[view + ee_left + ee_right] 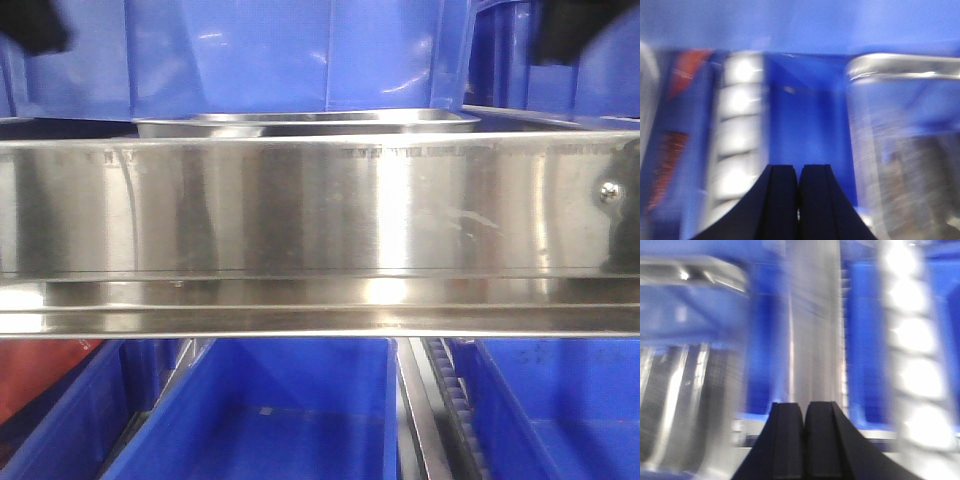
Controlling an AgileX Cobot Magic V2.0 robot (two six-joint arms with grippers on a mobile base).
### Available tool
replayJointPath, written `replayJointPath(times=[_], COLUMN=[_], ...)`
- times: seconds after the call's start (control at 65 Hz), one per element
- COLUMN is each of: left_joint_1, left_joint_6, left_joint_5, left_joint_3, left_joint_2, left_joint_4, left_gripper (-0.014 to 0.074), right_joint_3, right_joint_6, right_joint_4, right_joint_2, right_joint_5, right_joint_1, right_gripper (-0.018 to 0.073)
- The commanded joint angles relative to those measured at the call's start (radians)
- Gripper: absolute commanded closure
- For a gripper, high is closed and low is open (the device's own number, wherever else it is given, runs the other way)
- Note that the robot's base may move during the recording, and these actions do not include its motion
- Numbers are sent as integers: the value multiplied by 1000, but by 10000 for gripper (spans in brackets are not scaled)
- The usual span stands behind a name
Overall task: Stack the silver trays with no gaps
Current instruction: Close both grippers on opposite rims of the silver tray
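A silver tray [305,122] shows in the front view as a thin shiny rim just above the wide steel band, under a blue bin. In the blurred left wrist view a shiny tray [905,145] lies at the right, its rounded rim at the top. In the blurred right wrist view a tray [690,365] lies at the left. My left gripper [799,172] is shut and empty, over a blue bin beside the tray. My right gripper [805,410] is shut and empty, to the right of its tray. Dark arm parts show at the front view's top corners.
A long brushed-steel band [320,215] with a screw head [608,192] crosses the front view. Blue bins [280,410] stand below it and others [290,55] above. Bright roller rails [737,135] run beside the bins; one [915,355] is right of my right gripper.
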Motion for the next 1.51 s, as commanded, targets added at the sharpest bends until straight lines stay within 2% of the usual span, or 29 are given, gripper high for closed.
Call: replayJointPath(times=[0.0, 0.231, 0.292, 0.385, 0.492, 0.585, 0.692, 0.954, 1.2, 1.492], left_joint_1=[-18, -18, -18, -18, -18, -18, -18, -18, -18, -18], left_joint_6=[-13, -13, -13, -13, -13, -15, -15, -15, -15, -15], left_joint_5=[38, 35, 31, 29, 27, 25, 23, 7, 14, 20], left_joint_3=[-88, -143, -143, -143, -143, -143, -143, -143, -143, -143], left_joint_2=[54, 134, 150, 169, 185, 204, 218, 226, 256, 290], left_joint_4=[-10, -67, -81, -94, -94, -94, -97, -103, -105, -105], left_gripper=[610, 610, 605, 572, 475, 356, 291, 293, 332, 333], right_joint_3=[-95, -200, -202, -202, -202, -202, -202, -202, -202, -202], right_joint_6=[7, 7, 7, 7, 7, 7, 7, 8, 8, 8], right_joint_4=[-20, -16, -14, -9, -9, 0, 7, 61, 60, 60], right_joint_2=[68, 167, 178, 191, 199, 204, 212, 250, 267, 276], right_joint_5=[58, 103, 103, 107, 104, 89, 85, 60, 52, 41], right_joint_1=[17, 26, 26, 26, 26, 26, 26, 26, 26, 26], right_gripper=[608, 595, 543, 410, 314, 320, 344, 368, 368, 368])
